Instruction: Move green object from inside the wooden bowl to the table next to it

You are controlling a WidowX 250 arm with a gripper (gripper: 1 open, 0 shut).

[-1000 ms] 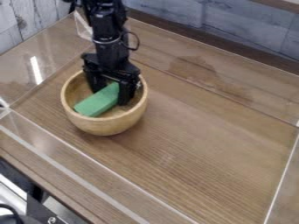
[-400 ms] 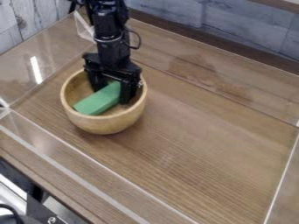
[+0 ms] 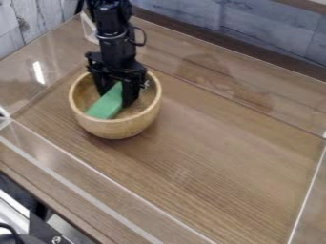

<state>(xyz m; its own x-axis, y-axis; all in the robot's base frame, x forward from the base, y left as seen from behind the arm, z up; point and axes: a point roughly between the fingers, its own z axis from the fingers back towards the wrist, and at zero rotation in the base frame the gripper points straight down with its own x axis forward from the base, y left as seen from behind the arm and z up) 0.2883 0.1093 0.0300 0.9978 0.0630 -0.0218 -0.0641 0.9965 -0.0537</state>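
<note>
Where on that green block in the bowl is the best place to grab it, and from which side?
Take the green block across its narrow width at the upper end, coming straight down from above. It leans against the wooden bowl wall, so that end sits highest and clear of the rim; the hand is there, shut on it.

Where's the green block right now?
In the camera view, the green block is inside the wooden bowl at the table's left side, leaning against its inner wall, with the hand shut on its upper end.

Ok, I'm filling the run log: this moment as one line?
stage: grasp | gripper: shut on green object | object: inside wooden bowl, not lifted | table: placement pending
</note>
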